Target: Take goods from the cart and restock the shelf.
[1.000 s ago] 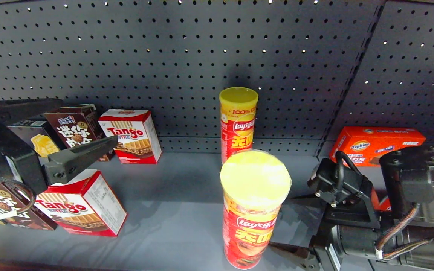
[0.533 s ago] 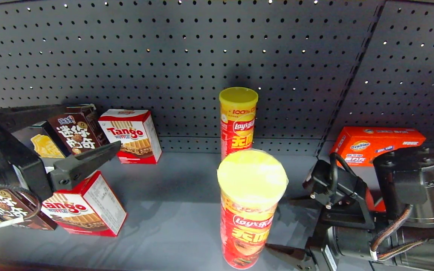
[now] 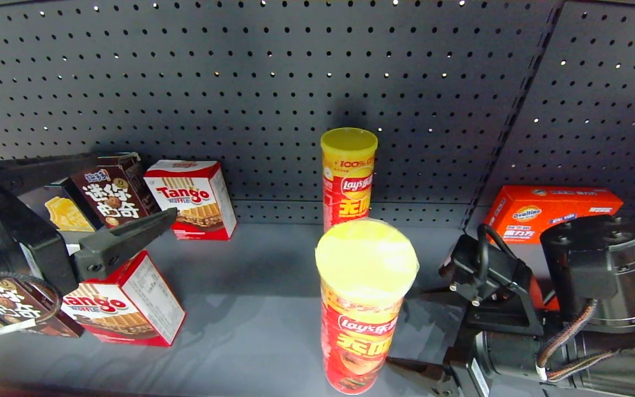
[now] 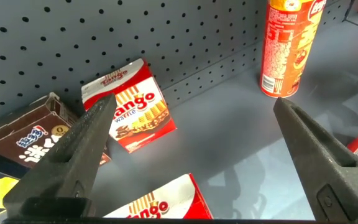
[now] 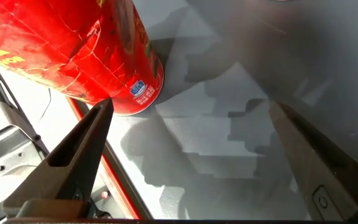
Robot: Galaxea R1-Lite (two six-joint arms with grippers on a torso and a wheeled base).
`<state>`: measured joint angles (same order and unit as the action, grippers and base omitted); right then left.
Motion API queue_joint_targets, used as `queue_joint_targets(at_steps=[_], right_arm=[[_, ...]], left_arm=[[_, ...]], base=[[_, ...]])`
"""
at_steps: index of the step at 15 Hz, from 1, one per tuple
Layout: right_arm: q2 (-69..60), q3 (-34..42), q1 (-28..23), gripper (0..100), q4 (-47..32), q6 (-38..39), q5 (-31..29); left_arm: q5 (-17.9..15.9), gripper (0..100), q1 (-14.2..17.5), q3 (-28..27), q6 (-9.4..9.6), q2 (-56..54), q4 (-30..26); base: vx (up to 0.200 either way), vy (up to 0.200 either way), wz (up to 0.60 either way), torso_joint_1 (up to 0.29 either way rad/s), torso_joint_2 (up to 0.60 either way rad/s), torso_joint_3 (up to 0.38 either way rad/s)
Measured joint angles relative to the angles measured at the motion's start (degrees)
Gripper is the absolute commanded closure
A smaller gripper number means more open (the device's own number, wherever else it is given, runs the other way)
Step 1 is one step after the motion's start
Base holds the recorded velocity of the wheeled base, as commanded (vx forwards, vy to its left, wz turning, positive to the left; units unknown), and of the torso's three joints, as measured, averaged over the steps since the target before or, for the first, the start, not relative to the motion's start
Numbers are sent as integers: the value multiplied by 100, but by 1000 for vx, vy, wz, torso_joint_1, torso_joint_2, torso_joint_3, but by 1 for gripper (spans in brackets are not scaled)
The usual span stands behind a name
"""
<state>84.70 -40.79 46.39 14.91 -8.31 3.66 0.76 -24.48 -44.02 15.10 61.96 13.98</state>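
Front can (image 3: 364,309): upright near the shelf's front edge, between the two arms. It has a yellow lid and a red label with a yellow band and white and yellow lettering.
Back can (image 3: 349,176): the same kind, upright against the pegboard (image 3: 240,82), straight behind the front can and apart from it.
Shelf (image 3: 262,275): grey, and carries all the goods.
Wafer boxes: red and white, with red lettering and a wafer picture. One (image 3: 193,198) stands at the back, left of the cans. The other (image 3: 124,300) stands nearer the front, partly under the left arm.
Brown box (image 3: 109,193): dark brown with white characters and a cookie picture, just left of the back wafer box. More brown and yellow packs stand beside it, partly hidden by the arm.
Orange box (image 3: 549,209): flat, with a blue and white logo and white lettering. It sits at the back on the right, behind the right arm.
Left pincer (image 4: 192,102): fingers wide apart, holding and touching nothing. It hangs over the left part of the shelf, above the front wafer box and pointing toward the back one.
Right pincer (image 5: 190,104): fingers wide apart and empty, low over the shelf at the front can's right side. One fingertip (image 5: 104,109) is just beside the can's base. I cannot tell whether it touches. The can is not clasped.
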Motion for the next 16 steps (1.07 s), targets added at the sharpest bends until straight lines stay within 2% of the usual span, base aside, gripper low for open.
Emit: queue_joint_targets(at_steps=[4, 7, 9, 11, 13, 16], right_arm=[[-74, 11, -39, 0, 129, 9, -29], [-562, -72, -354, 0, 167, 62, -185], [-1136, -140, -898, 0, 169, 99, -238], [-1819, -154, -1599, 0, 169, 118, -304], [-2536, -37, -2181, 0, 169, 224, -623], [-3680, 560, -2955, 0, 165, 345, -968]], left_arm=[[0, 0, 26, -49, 2, -11, 5], [4, 0, 102, -201, 6, -108, 9], [6, 0, 100, -250, 49, -323, -17], [4, 0, 9, -171, 295, -697, -57], [2, 0, -158, 37, 468, -1136, -184], [6, 0, -418, 594, 649, -2065, -800]], base=[[0, 0, 0, 0, 0, 0], [0, 0, 0, 0, 0, 0], [0, 0, 0, 0, 0, 0], [0, 0, 0, 0, 0, 0], [0, 0, 0, 0, 0, 0], [0, 0, 0, 0, 0, 0]])
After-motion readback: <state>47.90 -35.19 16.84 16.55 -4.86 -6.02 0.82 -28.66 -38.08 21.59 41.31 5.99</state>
